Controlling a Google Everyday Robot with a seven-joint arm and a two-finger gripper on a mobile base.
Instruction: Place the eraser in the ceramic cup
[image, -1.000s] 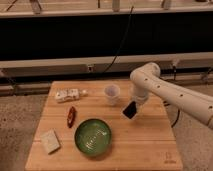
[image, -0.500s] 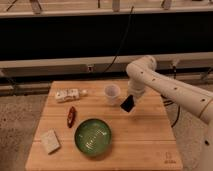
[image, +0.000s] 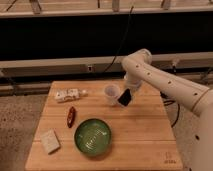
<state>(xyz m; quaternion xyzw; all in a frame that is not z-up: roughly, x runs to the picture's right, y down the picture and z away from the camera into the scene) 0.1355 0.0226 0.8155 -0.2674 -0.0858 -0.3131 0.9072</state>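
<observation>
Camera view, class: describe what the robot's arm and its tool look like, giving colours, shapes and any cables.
The arm is off-white, built of thick rounded tubular segments with a bulbous joint. A dark cable runs up behind it. The tool, above the wooden table beside the ceramic cup, is pale like the arm.

Wooden table (image: 145, 135), green bowl (image: 93, 136), ceramic cup (image: 111, 93), red object (image: 71, 116), beige block (image: 50, 140)

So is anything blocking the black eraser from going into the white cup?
Nothing visible does. The tool holds the eraser in the air right beside the ceramic cup, on its right. The green bowl sits nearer the camera.
</observation>
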